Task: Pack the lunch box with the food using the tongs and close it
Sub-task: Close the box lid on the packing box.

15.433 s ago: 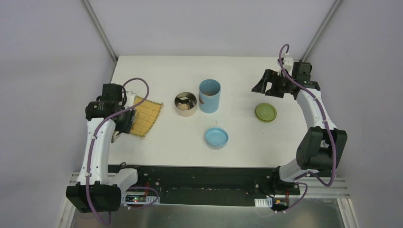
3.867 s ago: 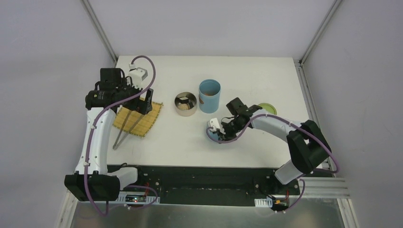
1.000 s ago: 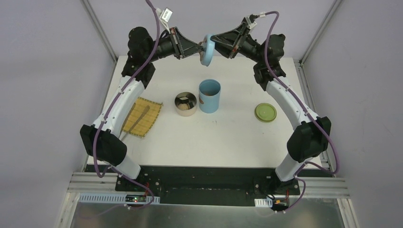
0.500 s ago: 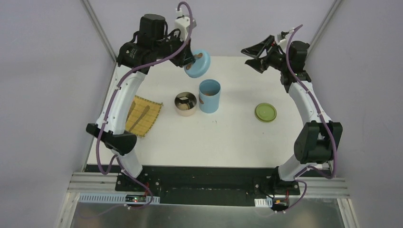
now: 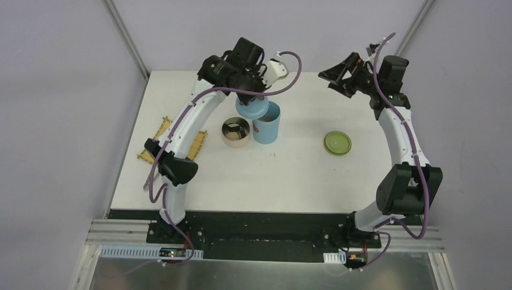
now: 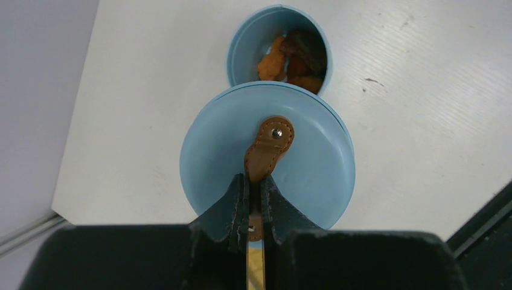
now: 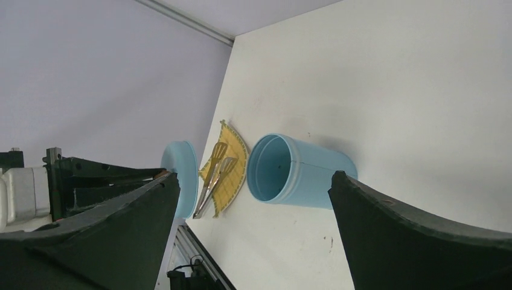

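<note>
The light-blue cylinder (image 5: 268, 125) of the lunch box stands open mid-table, with orange and brown food (image 6: 294, 55) inside it. My left gripper (image 5: 251, 96) is shut on the brown handle (image 6: 269, 147) of the blue lid (image 5: 250, 110). It holds the lid just above the cylinder's left rim, off centre. The steel bowl (image 5: 235, 132) sits left of the cylinder with small pieces in it. The olive-green lid (image 5: 337, 143) lies to the right. My right gripper (image 5: 345, 75) hangs open and empty, high at the back right. The tongs (image 7: 211, 180) lie on the yellow mat (image 7: 234, 170).
My left arm (image 5: 188, 124) arches over the mat (image 5: 152, 145) and hides most of it in the top view. The table's white surface (image 5: 302, 175) lies in front of the containers. A black base rail (image 5: 253, 226) runs along the near edge.
The right gripper has let go of the blue lid, opened wide and drawn back to the right. The left gripper has carried the lid to just above the cylinder.
</note>
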